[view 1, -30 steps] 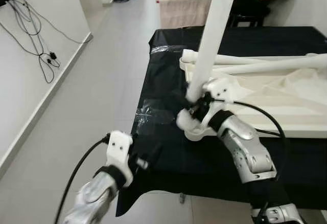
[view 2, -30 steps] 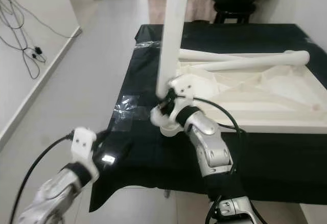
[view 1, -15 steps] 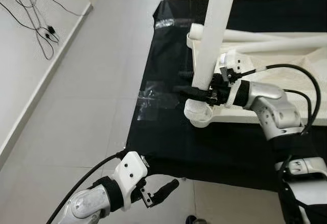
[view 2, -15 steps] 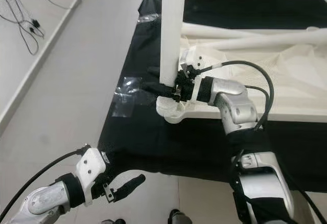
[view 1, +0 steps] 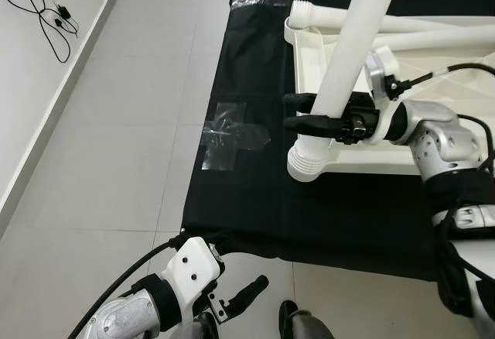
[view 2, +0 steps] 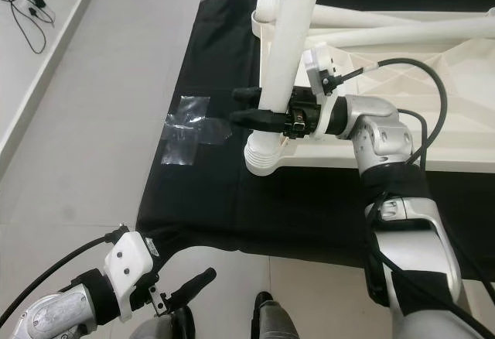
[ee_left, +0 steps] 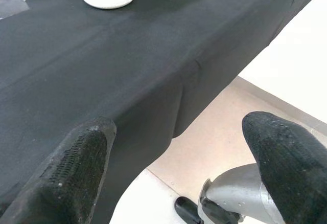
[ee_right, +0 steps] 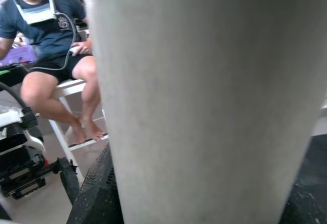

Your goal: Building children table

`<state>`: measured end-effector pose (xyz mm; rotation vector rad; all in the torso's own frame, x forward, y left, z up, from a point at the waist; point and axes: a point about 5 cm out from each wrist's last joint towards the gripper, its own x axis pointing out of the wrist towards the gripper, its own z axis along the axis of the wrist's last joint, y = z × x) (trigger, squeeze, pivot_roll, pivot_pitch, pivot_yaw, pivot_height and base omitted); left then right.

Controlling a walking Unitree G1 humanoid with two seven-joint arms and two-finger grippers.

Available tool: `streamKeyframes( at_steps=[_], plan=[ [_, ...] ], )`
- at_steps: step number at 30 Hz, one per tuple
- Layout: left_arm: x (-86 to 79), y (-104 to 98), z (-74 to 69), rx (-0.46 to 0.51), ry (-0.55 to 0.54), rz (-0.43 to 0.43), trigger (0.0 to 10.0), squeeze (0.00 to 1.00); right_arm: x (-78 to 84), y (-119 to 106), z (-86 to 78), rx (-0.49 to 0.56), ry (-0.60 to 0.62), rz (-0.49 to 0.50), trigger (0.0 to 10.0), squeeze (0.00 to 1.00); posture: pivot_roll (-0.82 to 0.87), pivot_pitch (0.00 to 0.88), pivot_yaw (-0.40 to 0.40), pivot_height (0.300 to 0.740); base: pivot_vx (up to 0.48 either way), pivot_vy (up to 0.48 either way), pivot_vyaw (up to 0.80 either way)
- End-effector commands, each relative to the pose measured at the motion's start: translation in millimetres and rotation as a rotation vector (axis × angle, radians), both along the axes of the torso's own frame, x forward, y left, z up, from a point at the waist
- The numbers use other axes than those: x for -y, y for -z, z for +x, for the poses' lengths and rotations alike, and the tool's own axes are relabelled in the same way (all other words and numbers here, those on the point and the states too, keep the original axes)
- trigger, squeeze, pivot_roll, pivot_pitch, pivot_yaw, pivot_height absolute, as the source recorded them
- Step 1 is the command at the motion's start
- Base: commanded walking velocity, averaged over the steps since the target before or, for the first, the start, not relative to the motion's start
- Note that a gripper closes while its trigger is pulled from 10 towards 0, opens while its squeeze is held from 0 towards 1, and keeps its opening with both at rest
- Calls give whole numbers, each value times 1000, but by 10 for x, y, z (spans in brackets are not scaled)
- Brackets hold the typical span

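My right tool (view 1: 298, 111) is clenched on a smooth white round leg (view 1: 349, 53), its two black fingers (view 1: 313, 124) wrapped around it low down. The leg stands nearly upright, leaning toward 1 o'clock, its ribbed end (view 1: 307, 161) seated at the near corner of the upturned white plastic tabletop (view 1: 363, 149). Two more white legs (view 1: 418, 31) lie across that tabletop. All of it rests on a desk draped in matte black cloth (view 1: 255, 192), with a patch of clear tape (view 1: 232, 131) at 9 o'clock. My left tool (ee_left: 179, 175) hangs released, its textured fingers (ee_left: 76, 175) spread beside the cloth edge, above pale grey floor tiles (view 1: 116, 145). Cables (view 1: 46, 14) trail along the white wall. A person (ee_right: 51, 45) sits on a white stool.
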<state>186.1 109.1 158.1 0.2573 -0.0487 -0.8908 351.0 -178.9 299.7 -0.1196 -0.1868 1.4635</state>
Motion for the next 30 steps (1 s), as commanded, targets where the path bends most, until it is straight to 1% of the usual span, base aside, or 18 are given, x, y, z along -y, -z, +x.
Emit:
streamKeyframes(
  at_steps=[1, 5, 6, 9, 10, 12, 15, 16, 17, 19, 20, 21, 22, 23, 25, 27, 30],
  plan=[
    [-24, 20, -46, -6, 1, 26, 10000, 0, 40, 60, -7, -27, -12, -11, 10000, 0, 0, 391, 26, 740, 0, 0, 0],
    [-14, -8, -97, -20, 17, -3, 10000, 0, 61, 87, 26, -31, -28, -52, 10000, 0, 5, 403, 30, 740, 0, 0, 0],
    [-12, -9, -109, -30, 22, -9, 10000, 0, 52, 98, 49, -21, -18, -77, 10000, 0, 8, 407, 29, 740, 0, 0, 0],
    [-11, -11, -122, -37, 26, -11, 10000, 0, 39, 108, 73, -12, -9, -98, 10000, 0, 8, 408, 29, 740, 0, 0, 0],
    [-7, -14, -132, -42, 31, -14, 10000, 0, 7, 115, 113, 0, 23, -114, 10000, 0, 11, 413, 28, 740, 0, 0, 0],
    [-7, -14, -132, -42, 31, -14, 10000, 0, 7, 115, 113, 0, 23, -114, 10000, 0, 11, 413, 28, 740, 0, 0, 0],
    [-3, -20, -147, -47, 39, -18, 10000, 0, -72, 127, 159, 13, 47, -137, 10000, 0, 15, 416, 25, 740, 0, 0, 0],
    [-3, -20, -147, -47, 39, -18, 10000, 0, -72, 127, 159, 13, 47, -137, 10000, 0, 15, 416, 25, 740, 0, 0, 0],
    [-1, -23, -160, -50, 45, -21, 10000, 0, -121, 149, 166, 10, 29, -169, 10000, 0, 14, 420, 23, 740, 0, 0, 0],
    [-1, -23, -160, -50, 45, -21, 10000, 0, -121, 149, 166, 10, 29, -169, 10000, 0, 14, 420, 23, 740, 0, 0, 0],
    [1, -25, -167, -52, 46, -23, 10000, 0, -127, 164, 162, 5, 14, -190, 10000, 0, 14, 421, 21, 740, 0, 0, 0],
    [1, -25, -167, -52, 46, -23, 10000, 0, -127, 164, 162, 5, 14, -190, 10000, 0, 14, 421, 21, 740, 0, 0, 0],
    [2, -25, -171, -53, 47, -25, 10000, 0, -127, 191, 149, -1, -8, -219, 10000, 0, 13, 420, 18, 740, 0, 0, 0],
    [2, -25, -171, -53, 47, -25, 10000, 0, -127, 191, 149, -1, -8, -219, 10000, 0, 13, 420, 18, 740, 0, 0, 0],
    [1, -23, -175, -56, 48, -26, 10000, 0, -141, 274, 121, -5, -45, -279, 10000, 0, 11, 419, 19, 740, 0, 0, 0],
    [3, -23, -174, -58, 50, -26, 10000, 0, -175, 365, 83, 14, -78, -333, 10000, 0, 12, 417, 19, 740, 0, 0, 0],
    [4, -24, -172, -59, 52, -26, 10000, 0, -203, 424, 67, 31, -93, -354, 10000, 0, 10, 412, 21, 740, 0, 0, 0]
  ],
)
